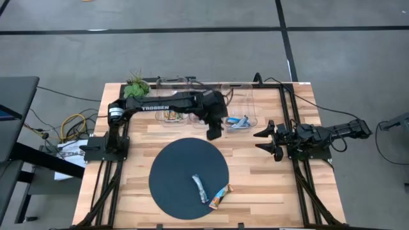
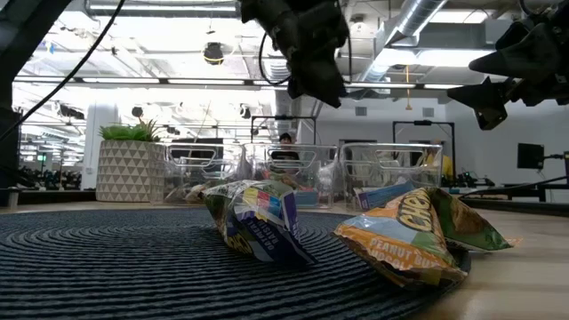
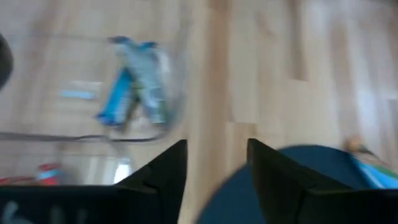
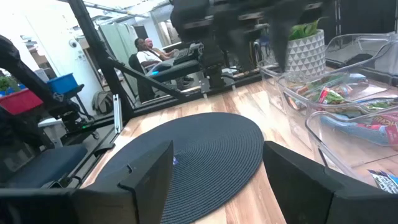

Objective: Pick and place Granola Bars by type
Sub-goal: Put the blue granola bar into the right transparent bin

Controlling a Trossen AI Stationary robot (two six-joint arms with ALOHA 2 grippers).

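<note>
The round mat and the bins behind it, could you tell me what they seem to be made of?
The round mat looks like dark woven or ribbed fabric; concentric ridges show in the low view. The bins look like clear, glossy hard plastic: you can see the granola bars through their walls.

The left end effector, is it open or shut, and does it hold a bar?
Open and empty. In its wrist view the left end effector shows a clear gap between its two dark fingers, with wooden table and the edge of the round mat behind.
</note>
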